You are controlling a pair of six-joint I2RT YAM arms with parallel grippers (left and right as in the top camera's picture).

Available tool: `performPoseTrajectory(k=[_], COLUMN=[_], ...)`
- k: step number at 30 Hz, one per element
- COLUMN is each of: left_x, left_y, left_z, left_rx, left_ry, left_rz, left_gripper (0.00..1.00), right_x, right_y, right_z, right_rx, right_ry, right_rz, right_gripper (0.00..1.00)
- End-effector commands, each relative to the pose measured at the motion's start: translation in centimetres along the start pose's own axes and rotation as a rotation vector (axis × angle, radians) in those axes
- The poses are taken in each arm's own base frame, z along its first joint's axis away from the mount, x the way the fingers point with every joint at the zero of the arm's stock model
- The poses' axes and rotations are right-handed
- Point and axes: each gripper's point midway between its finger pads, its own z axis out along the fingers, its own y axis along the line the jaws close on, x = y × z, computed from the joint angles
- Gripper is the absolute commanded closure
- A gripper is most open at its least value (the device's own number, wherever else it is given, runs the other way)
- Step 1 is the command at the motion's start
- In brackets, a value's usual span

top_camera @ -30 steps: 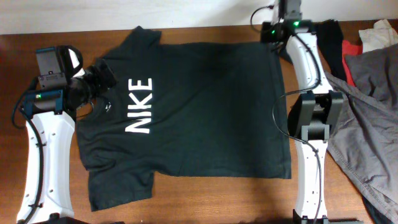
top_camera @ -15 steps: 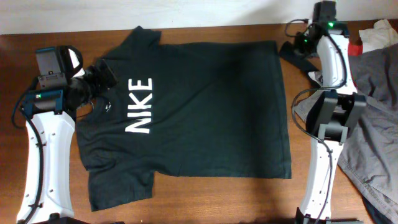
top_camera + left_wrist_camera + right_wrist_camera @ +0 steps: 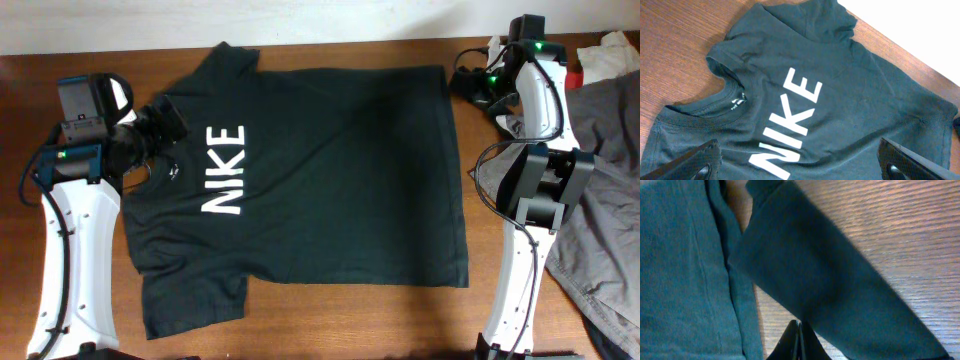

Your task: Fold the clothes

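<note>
From above, the dark T-shirt (image 3: 340, 180) lies spread flat, front up, on the wooden desk (image 3: 350, 320), with its collar toward the left arm and its hem toward the right arm. The white NIKE lettering (image 3: 225, 170) runs across the chest. The left tool (image 3: 160, 128) hangs over the collar area, and its white arm lies along the shirt's left edge. The right tool (image 3: 490, 85) is near the far right corner of the shirt, next to a small dark cloth piece (image 3: 462, 84) that lies just off the hem. Right of that arm lie a grey garment (image 3: 600, 200), a red scrap (image 3: 572, 75) and a bit of white cloth (image 3: 615, 50). In the left wrist view the left tool (image 3: 799, 150) is spread wide and holds nothing. One of its fingers (image 3: 695, 162) sits in each bottom corner, and the T-shirt (image 3: 850, 85) lies flat below them. The collar (image 3: 732, 95), a small white neck label (image 3: 737, 101) and the NIKE lettering (image 3: 790, 125) all show, with bare desk (image 3: 675, 40) at the upper left. In the right wrist view the right tool (image 3: 797, 337) has its tips pressed together at the bottom edge. A dark band of cloth (image 3: 815, 280) crosses the desk (image 3: 900, 230) on a slant just in front of the tips. More dark fabric with a stitched hem line (image 3: 690, 280) fills the left side. This view does not show whether any cloth is caught between the tips, nor which garment each piece belongs to.
</note>
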Motion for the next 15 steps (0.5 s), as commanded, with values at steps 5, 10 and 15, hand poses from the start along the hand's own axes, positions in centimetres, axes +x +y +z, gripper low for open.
performPoseTrajectory(k=[5,10,15], left_x=[-0.5,-0.5,-0.5], left_y=[-0.3,-0.3,-0.3], left_z=[-0.3,-0.3,-0.3], left_rx=[0.004,0.003,0.004], left_ry=[-0.014,-0.014,-0.014], left_rz=[0.013,0.013,0.013], left_gripper=[0.01,0.01,0.01], right_x=[1.2,1.6,2.3], right_y=[0.0,-0.9,-4.3], right_z=[2.1,3.6,4.1], right_rx=[-0.018,0.022,0.184], right_ry=[0.029,0.025,0.045], right_rz=[-0.071,-0.072,-0.066], right_gripper=[0.96,0.96,0.96])
